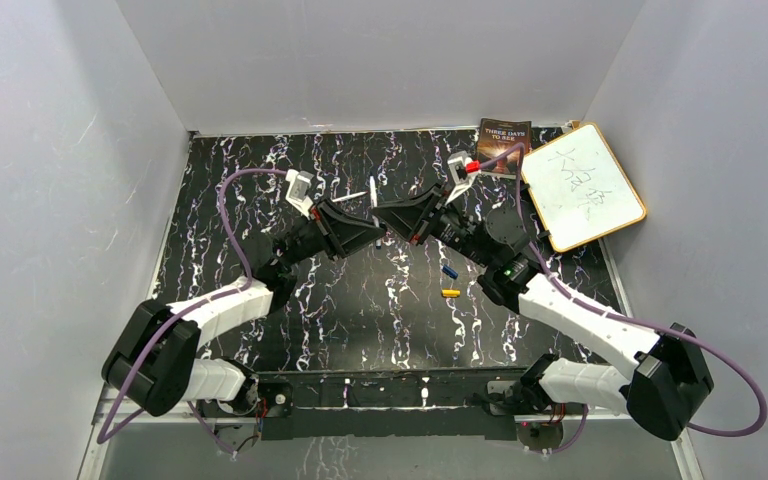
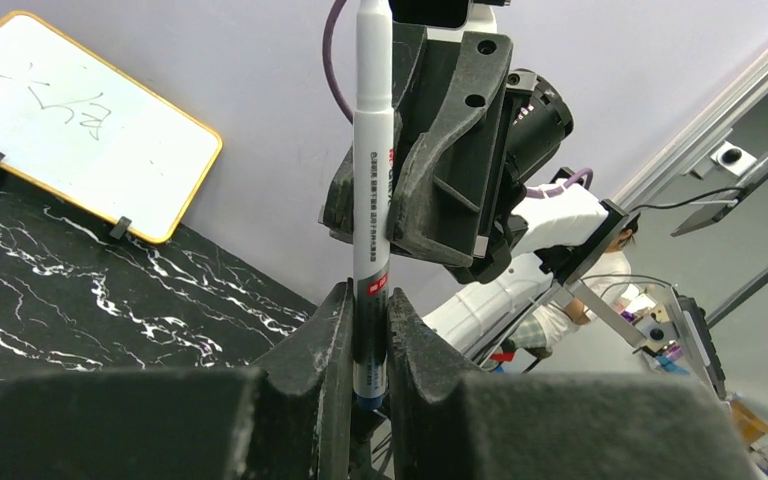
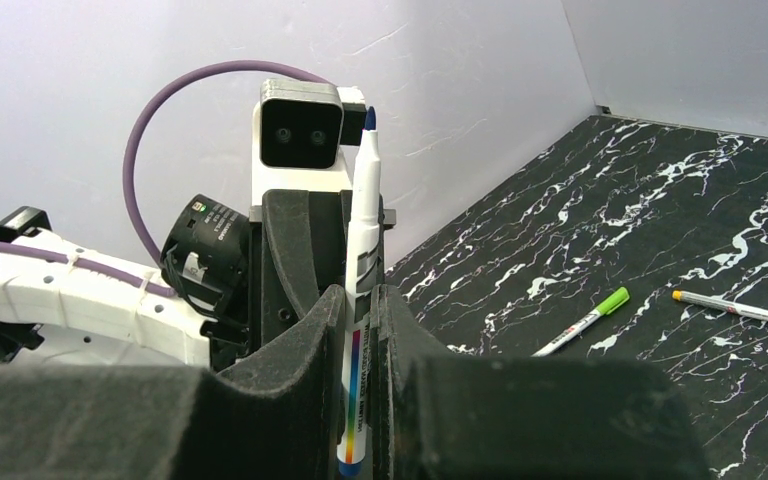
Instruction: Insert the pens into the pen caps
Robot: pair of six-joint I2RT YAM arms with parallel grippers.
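I hold one blue-tipped pen point(image 3: 365, 200), uncapped, clenched in both my left gripper point(image 2: 368, 300) and right gripper point(image 3: 360, 300) at upper centre; blue cap point(image 1: 449, 271) and yellow cap point(image 1: 450, 293) lie loose below-right, not yet fitted.

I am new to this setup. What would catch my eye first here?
Both grippers meet at mid-table, the left gripper and right gripper clamped on one white pen. Near the right arm, a blue cap and a yellow cap lie loose on the table.
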